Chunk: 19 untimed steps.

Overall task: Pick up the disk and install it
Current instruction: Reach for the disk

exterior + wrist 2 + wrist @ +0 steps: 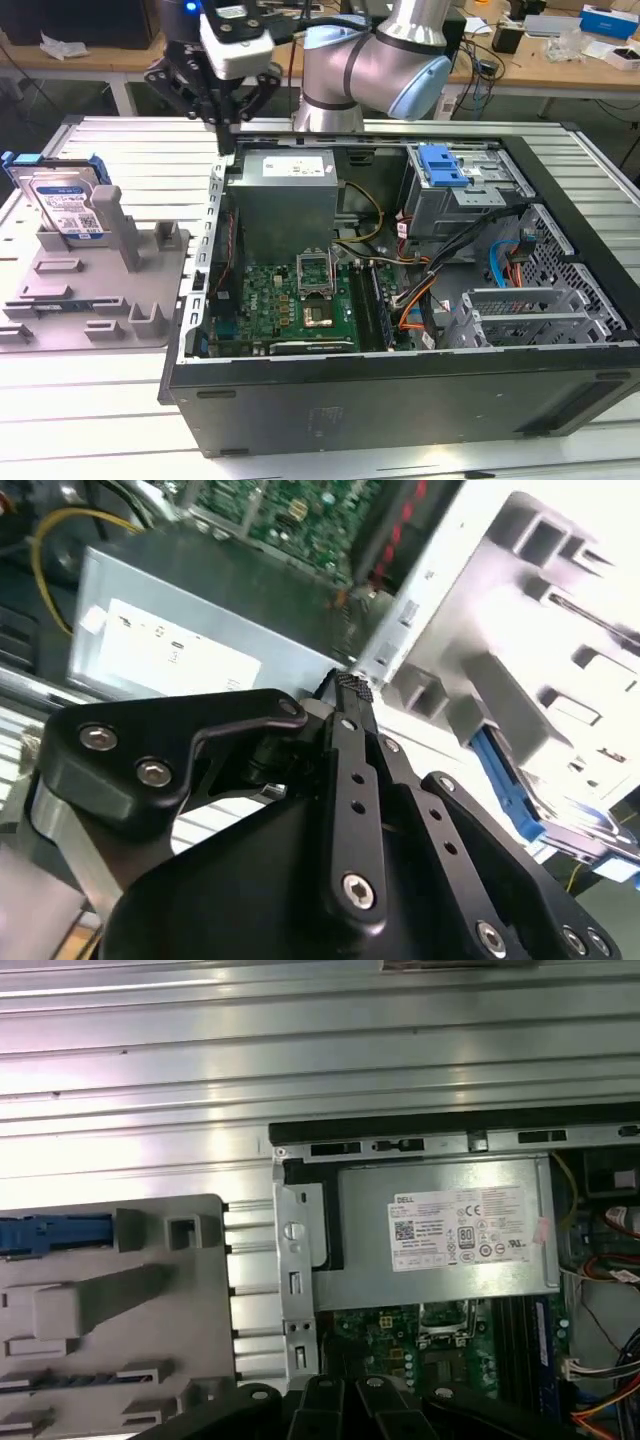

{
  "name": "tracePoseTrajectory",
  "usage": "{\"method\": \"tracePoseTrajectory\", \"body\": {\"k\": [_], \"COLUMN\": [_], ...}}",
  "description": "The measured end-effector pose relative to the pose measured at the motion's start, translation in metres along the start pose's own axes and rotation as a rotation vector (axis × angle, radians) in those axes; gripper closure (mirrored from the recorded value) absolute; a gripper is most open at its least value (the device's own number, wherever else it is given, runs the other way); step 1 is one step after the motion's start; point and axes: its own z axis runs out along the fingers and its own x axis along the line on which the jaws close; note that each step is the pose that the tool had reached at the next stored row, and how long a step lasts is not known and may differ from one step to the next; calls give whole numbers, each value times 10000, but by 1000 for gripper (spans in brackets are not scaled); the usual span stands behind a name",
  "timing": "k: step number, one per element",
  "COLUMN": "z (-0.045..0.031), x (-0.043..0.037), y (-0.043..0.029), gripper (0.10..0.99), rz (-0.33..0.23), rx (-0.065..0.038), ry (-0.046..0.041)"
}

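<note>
I'm looking at a ribbed metal tabletop [90, 420]. Directly on it sit an open black computer case [400, 400] and, just beside it towards the exterior view's left, a grey plastic fixture [100, 300].

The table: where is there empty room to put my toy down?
Bare ribbed table lies between the grey holder and the near edge, and behind the holder up to the far edge. Inside the computer case it is crowded with boards and cables.
</note>
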Motion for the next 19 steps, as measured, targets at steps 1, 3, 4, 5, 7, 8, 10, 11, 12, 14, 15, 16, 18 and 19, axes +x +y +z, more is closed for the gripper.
{"method": "tracePoseTrajectory", "body": {"k": [1, 3, 4, 5, 7, 8, 10, 11, 12, 14, 15, 16, 18, 19], "z": [2, 14, 18, 22, 31, 33, 40, 44, 48, 65, 72, 84, 98, 108], "x": [46, 304, 389, 476, 638, 679, 783, 841, 878, 1016, 1054, 1118, 1188, 1232], "y": [3, 21, 26, 30, 35, 36, 40, 43, 48, 80, 97, 129, 167, 192], "gripper": [980, 980, 980, 980, 980, 980, 980, 980, 980, 980, 980, 980, 980, 980], "rz": [-2, 3, 2, 5, 9, 8, 9, 12, 10, 13, 11, 13, 13, 13], "rx": [0, 5, 6, 8, 12, 15, 17, 18, 18, 21, 21, 22, 24, 24], "ry": [11, 66, 86, 109, 175, 194, 232, 247, 256, 284, 292, 307, 321, 329]}}
